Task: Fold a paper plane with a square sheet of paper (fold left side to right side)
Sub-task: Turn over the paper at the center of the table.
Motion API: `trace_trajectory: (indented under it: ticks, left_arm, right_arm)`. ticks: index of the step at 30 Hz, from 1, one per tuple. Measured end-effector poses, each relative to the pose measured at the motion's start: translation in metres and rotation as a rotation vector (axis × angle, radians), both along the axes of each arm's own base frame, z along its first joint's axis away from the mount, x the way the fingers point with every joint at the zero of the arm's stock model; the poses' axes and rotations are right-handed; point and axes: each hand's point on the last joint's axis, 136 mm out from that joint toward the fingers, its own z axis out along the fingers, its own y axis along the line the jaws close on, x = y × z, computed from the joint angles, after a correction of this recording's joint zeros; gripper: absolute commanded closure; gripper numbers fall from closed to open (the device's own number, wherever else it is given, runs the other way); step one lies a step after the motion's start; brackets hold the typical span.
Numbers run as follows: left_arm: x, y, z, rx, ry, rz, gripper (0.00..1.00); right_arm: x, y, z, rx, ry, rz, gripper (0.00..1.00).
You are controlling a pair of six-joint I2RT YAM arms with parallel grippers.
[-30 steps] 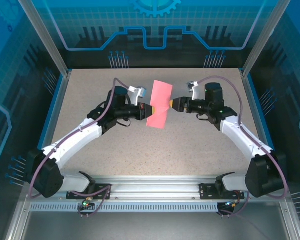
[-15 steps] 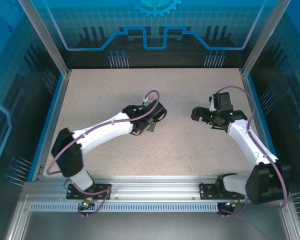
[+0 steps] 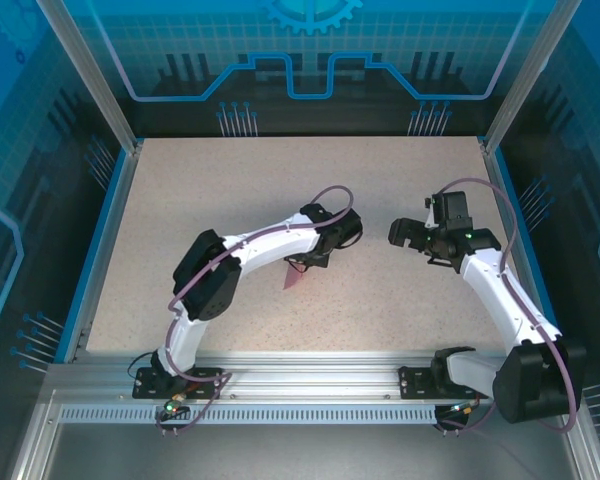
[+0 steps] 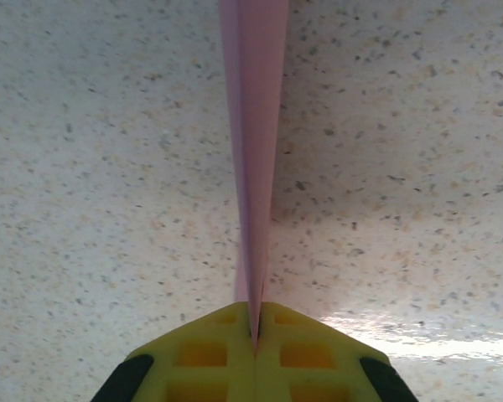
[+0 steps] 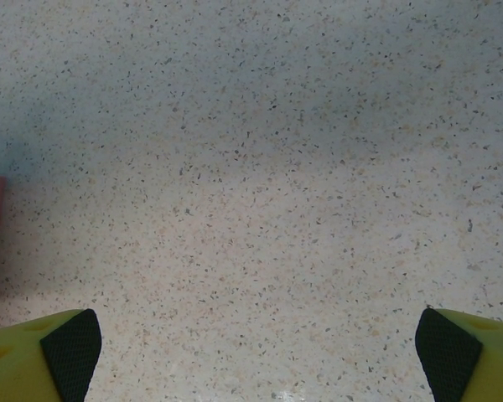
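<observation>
Left wrist: left pincer [image 4: 256, 322] tight on pink paper [image 4: 253, 126]

I count one table [image 3: 180, 200]. One pink paper [image 4: 253, 126]; it is seen edge-on, so it appears to be a single folded piece. Two grippers: my left gripper [image 4: 256, 314] and my right gripper [image 5: 258, 352].
</observation>
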Motion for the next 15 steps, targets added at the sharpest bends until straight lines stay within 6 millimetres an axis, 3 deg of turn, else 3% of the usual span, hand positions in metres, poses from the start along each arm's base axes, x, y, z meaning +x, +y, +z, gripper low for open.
trace_trajectory:
  ticks: [6, 15]
  left_arm:
    - [0.002, -0.02, -0.014, -0.059, 0.059, 0.002, 0.96]
    - [0.005, -0.034, -0.03, -0.196, 0.171, 0.012, 0.65]
  right_arm:
    - [-0.008, 0.003, -0.014, 0.019, 0.034, 0.012, 0.0]
    - [-0.011, 0.013, -0.016, 0.068, 0.045, 0.042, 0.0]
